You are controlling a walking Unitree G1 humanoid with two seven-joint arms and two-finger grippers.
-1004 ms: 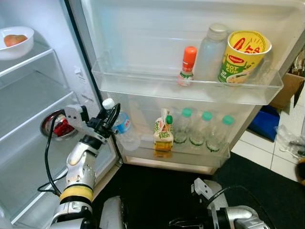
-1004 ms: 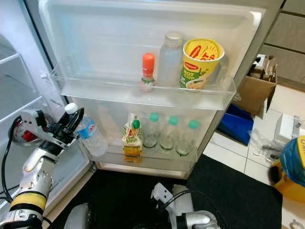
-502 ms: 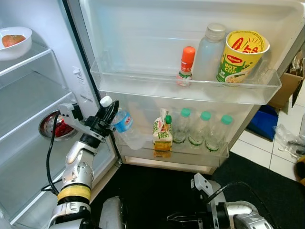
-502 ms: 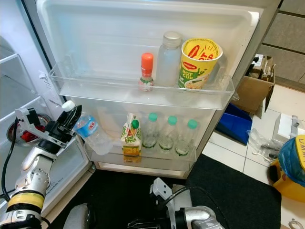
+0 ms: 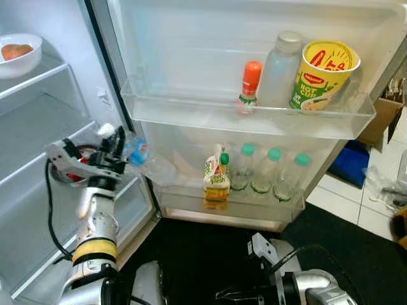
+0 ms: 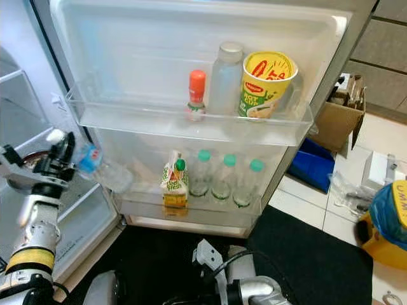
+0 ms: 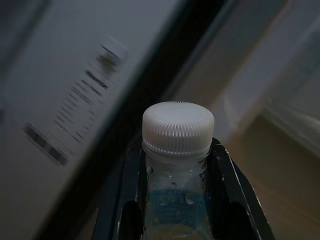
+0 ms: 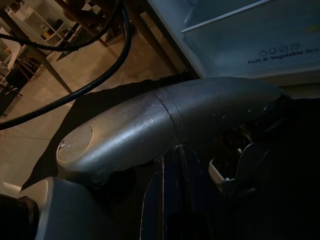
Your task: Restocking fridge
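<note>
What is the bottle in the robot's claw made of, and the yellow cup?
The water bottle in the left claw looks like clear thin plastic: see-through, with a ridged white cap. The yellow cup looks like printed paper or foam; hard to tell which.

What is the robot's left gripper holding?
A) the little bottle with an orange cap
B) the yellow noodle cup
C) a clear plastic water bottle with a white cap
C: the left gripper has its black fingers clamped on the neck of the clear plastic water bottle with a white cap.
</note>
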